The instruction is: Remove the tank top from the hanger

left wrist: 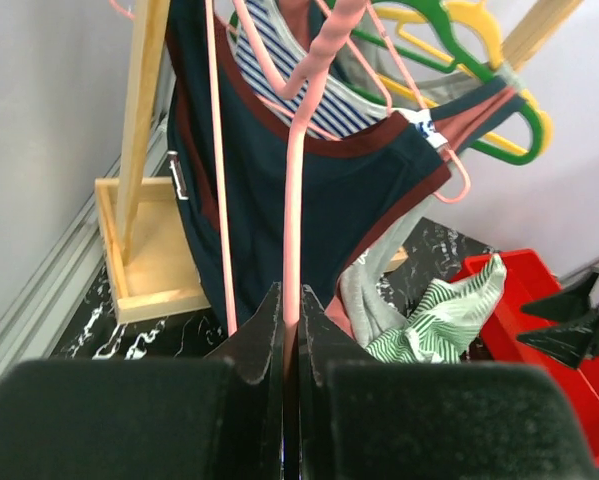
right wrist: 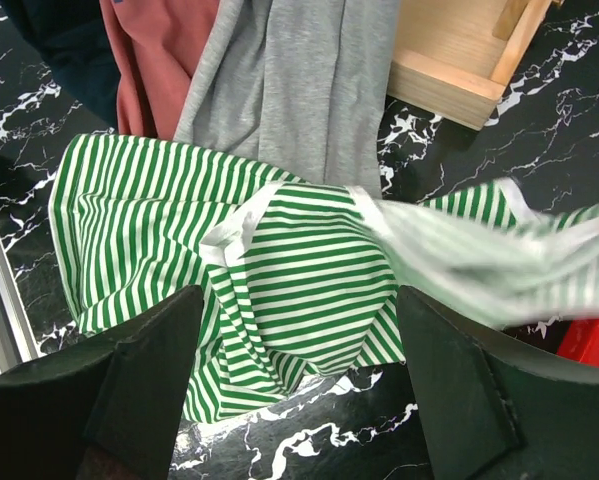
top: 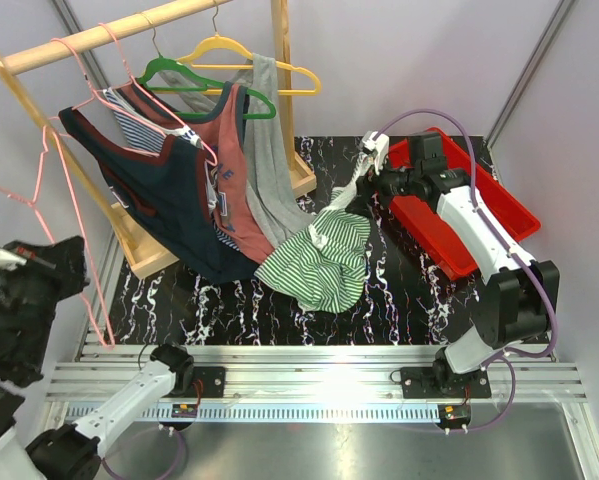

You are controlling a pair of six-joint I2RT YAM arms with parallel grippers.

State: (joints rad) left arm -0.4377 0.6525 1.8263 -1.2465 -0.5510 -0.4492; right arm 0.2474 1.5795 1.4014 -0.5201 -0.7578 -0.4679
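The green-and-white striped tank top (top: 319,262) lies crumpled on the black marble table, off any hanger. My right gripper (top: 365,176) hovers over its far right edge, open. In the right wrist view the striped tank top (right wrist: 289,270) spreads below the wide-apart jaws of the right gripper (right wrist: 299,296), and one strap at the right is blurred. My left gripper (left wrist: 290,296) is shut on the thin wire of the pink hanger (left wrist: 295,190). That bare pink hanger (top: 71,180) is in the air at the left by the rack, with the left gripper (top: 64,265) at its lower part.
A wooden rack (top: 129,25) carries a green hanger (top: 184,75) and a yellow hanger (top: 229,48). From the rack hang a navy top (top: 169,200), a pink top (top: 241,170) and a grey top (top: 269,150). A red bin (top: 459,200) stands at the right under the right arm.
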